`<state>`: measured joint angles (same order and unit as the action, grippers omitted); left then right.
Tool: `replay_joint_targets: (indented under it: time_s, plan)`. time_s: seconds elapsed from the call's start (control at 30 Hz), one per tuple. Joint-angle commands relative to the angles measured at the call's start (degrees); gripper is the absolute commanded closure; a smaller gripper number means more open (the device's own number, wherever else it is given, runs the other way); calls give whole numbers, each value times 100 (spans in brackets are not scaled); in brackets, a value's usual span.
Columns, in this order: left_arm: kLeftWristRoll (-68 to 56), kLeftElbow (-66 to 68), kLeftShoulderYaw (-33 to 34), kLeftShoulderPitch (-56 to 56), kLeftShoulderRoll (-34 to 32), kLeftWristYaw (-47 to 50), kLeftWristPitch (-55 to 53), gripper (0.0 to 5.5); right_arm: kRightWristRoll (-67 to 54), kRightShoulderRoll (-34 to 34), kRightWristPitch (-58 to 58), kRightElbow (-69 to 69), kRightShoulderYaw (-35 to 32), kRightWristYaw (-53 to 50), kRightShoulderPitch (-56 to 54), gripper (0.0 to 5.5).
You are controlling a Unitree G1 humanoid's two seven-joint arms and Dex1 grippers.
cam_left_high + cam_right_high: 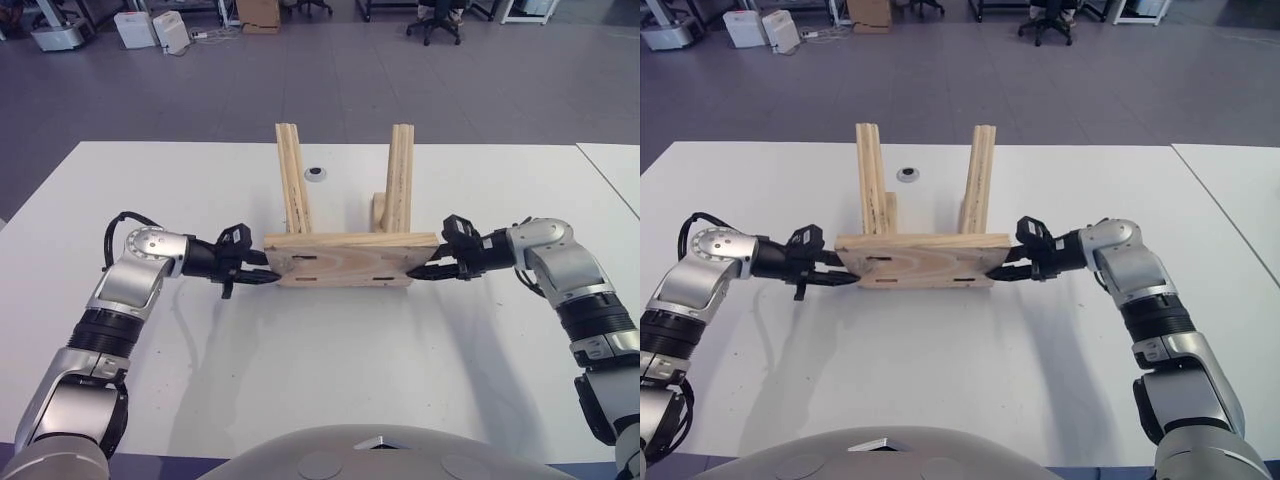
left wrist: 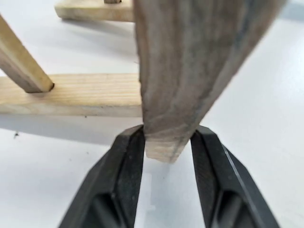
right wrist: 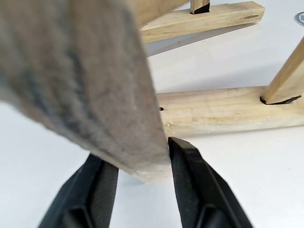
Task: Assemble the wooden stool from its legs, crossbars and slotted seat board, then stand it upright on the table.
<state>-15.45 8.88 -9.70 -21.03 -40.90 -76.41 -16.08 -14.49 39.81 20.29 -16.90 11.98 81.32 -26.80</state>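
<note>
— Where is the stool lying right now?
— In the middle of the table, on its side. The seat board is standing on edge facing the robot, and the legs are stretching away flat along the white top.
— And the end effectors?
— The left end effector is pinching the board's left edge and the right end effector its right edge, both low near the corners.
— What's worrying you?
— The wood at the gripped edges is looking greyish, rough and flat-sided, and the black fingers are gripping only a sliver. I'm guessing the board could be slipping free during the tip-up, or the slotted joints pulling loose if one arm is lifting faster.
</note>
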Motion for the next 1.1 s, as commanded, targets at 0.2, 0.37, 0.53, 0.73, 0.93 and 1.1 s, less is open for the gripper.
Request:
replay_joint_targets:
  time_s: [0.2,0.37,0.53,0.73,0.93,1.1]
  plan:
    - [-3975,-2143,1387,-1790,-832,-153,-5019,410,-3061,836,5707,1077,-1237,655,-2609,391]
    - [-6560,248,846,-4244,-1408,481,-7641,410,-4971,1583,7221,-547,659,1109,-5070,392]
    - [-9218,1639,-1125,-4804,-2132,1309,-7641,413,-8104,2693,7221,-584,3092,1048,-5416,409]
    - [-9754,837,-1894,-3296,-3126,1098,-7637,417,-9745,3226,7221,-422,3738,-383,-4275,415]
    - [-9754,930,-1754,-2681,-2881,2294,-7309,349,-9850,2985,6843,-780,2752,-2372,-2668,326]
    - [-9754,463,-547,-1240,-2733,3754,-6501,264,-9851,2898,6063,-95,902,-3815,-714,228]
